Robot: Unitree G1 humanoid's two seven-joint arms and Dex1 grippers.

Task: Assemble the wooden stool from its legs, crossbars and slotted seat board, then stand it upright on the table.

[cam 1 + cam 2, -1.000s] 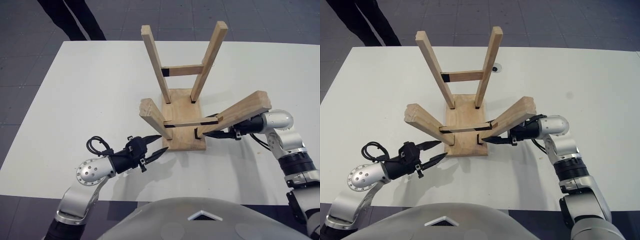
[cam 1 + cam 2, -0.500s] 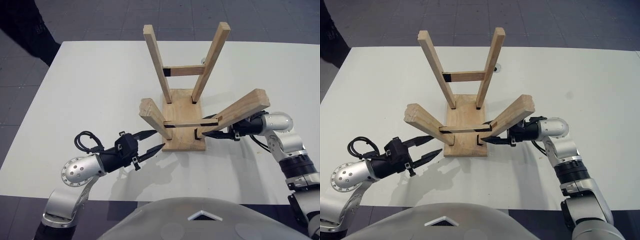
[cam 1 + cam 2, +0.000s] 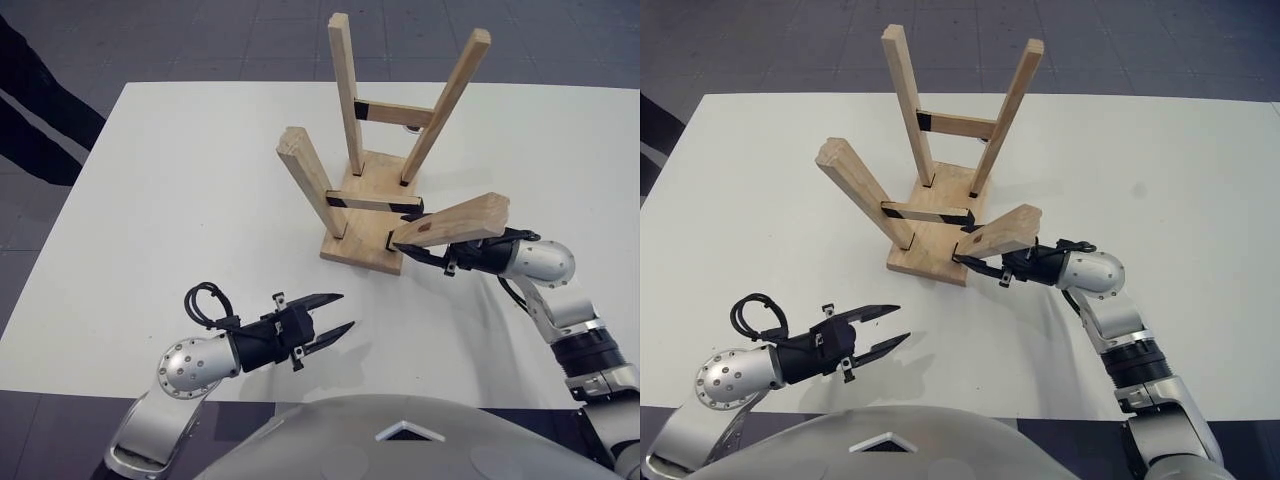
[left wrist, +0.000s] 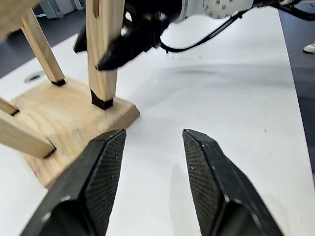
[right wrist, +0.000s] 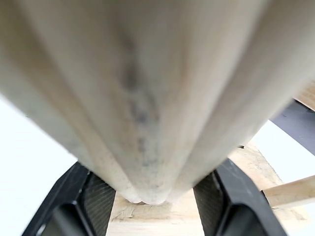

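Note:
The wooden stool stands upside down with its seat board point(image 3: 362, 238) on the white table point(image 3: 180, 190) and its legs pointing up, joined by crossbars point(image 3: 392, 113) except for the near-right leg. My right gripper point(image 3: 428, 256) is shut on the near-right leg point(image 3: 452, 220) close to where it enters the board; in the right wrist view that leg point(image 5: 147, 98) sits between the black fingers point(image 5: 93, 196). My left gripper point(image 3: 337, 312) hovers open near the table's front edge, clear of the stool. In the left wrist view, my left gripper point(image 4: 152, 133) faces the board point(image 4: 64, 118).
A small round fitting point(image 3: 992, 139) lies on the table behind the stool. Bare tabletop stretches to the left and right of the stool. A dark figure stands off the table's far left edge point(image 3: 40, 110).
The stool has turned and shifted away and to the right, with my right gripper still on its leg. My left gripper has drawn back from the seat board toward the front edge.

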